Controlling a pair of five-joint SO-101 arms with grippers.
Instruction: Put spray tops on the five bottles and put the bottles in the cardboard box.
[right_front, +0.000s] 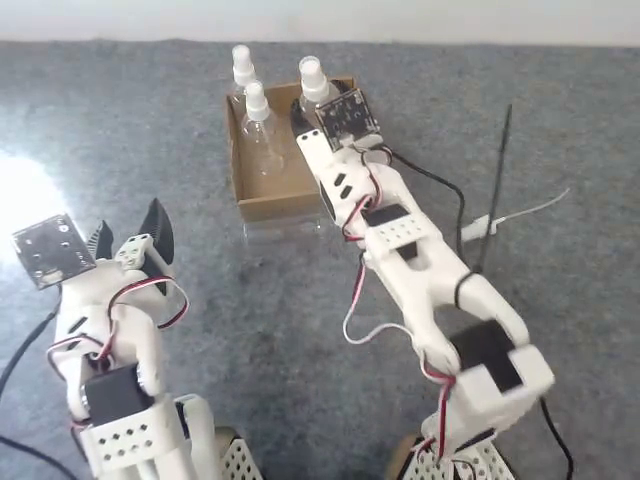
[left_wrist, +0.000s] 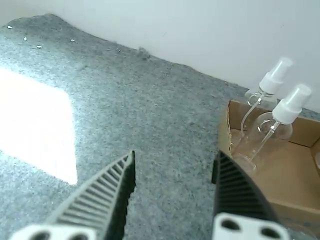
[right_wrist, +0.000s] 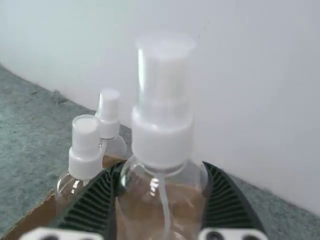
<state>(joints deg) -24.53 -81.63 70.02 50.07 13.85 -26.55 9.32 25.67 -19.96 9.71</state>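
Right end effector (right_wrist: 161, 172) is gripping a capped spray bottle (right_wrist: 162, 125) over the cardboard box (right_front: 262, 207). Next up I'd say set it down and let go. Left end effector (left_wrist: 175, 157) is hanging open.

Brown cardboard box (right_front: 262, 190), white spray tops (right_front: 256, 100)

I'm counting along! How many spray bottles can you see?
3. Two bottles stand together at the far end of the cardboard box; the right gripper holds the third at the box too. The arm may hide others.

Bottle (right_wrist: 162, 200) base cut off at the edge, spray top (right_wrist: 162, 75) blurred, cardboard box (right_front: 262, 205) right side seemingly hidden under arm (right_front: 400, 235)
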